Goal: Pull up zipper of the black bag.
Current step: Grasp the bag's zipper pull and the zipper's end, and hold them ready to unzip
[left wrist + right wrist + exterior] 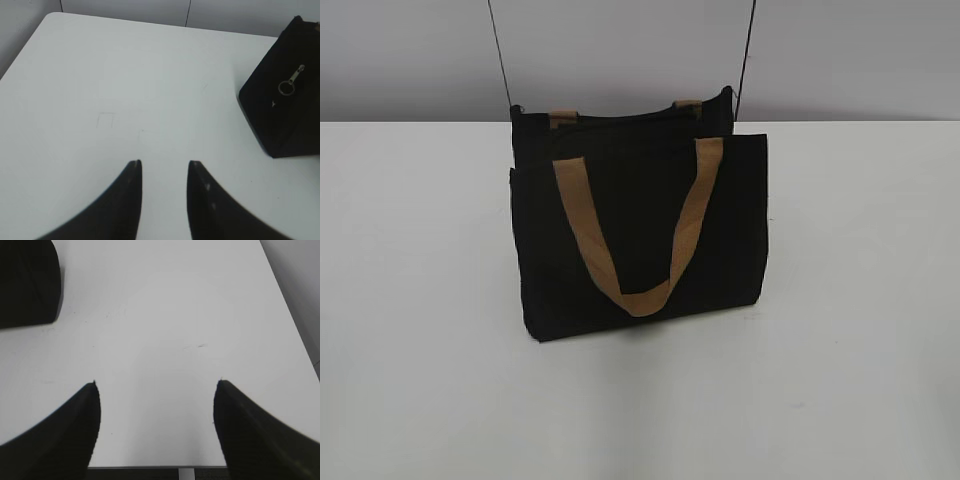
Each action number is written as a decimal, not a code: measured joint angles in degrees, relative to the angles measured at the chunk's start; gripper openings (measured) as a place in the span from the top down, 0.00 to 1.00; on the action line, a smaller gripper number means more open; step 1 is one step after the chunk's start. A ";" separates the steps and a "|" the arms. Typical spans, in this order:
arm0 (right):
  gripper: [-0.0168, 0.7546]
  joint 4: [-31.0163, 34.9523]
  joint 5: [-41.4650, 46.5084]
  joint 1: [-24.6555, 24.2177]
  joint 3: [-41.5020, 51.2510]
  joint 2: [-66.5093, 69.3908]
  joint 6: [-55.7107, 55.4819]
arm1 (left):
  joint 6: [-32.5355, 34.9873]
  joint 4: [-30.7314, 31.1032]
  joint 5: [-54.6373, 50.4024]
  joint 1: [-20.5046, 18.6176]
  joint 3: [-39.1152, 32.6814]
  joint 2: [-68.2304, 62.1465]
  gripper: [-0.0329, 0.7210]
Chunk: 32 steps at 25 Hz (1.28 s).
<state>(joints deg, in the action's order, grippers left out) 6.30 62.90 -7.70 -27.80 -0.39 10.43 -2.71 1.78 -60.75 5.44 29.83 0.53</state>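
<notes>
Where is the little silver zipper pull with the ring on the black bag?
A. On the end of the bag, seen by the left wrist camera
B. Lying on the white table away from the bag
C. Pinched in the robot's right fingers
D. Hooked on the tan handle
A: in the left wrist view the silver zipper pull hangs on the end of the black bag, with no fingers touching it.

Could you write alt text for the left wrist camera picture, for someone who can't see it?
Two dark fingertips of the open left gripper hover over a white table; the black bag stands at right, a silver zipper pull with ring on its side.
</notes>
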 joint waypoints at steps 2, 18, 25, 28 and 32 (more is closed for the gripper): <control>0.27 0.00 0.00 0.00 0.00 0.00 0.00 | 0.00 0.00 0.00 0.00 0.00 0.00 0.64; 0.27 0.00 0.00 0.00 0.00 0.00 0.00 | 0.00 0.00 0.00 0.00 0.00 0.00 0.64; 0.27 0.00 0.00 0.00 0.00 0.00 0.00 | 0.76 0.00 0.00 0.00 0.00 0.00 0.64; 0.27 0.00 0.00 0.00 0.00 0.00 0.00 | 7.26 -0.95 0.00 0.00 0.00 0.00 0.64; 0.27 0.00 0.00 0.00 0.00 0.00 0.00 | 12.02 -2.93 0.00 0.00 0.00 0.00 0.64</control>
<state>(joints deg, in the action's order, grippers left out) 6.30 62.90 -7.70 -27.80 -0.39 10.43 9.31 -1.15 -60.75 5.44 29.83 0.53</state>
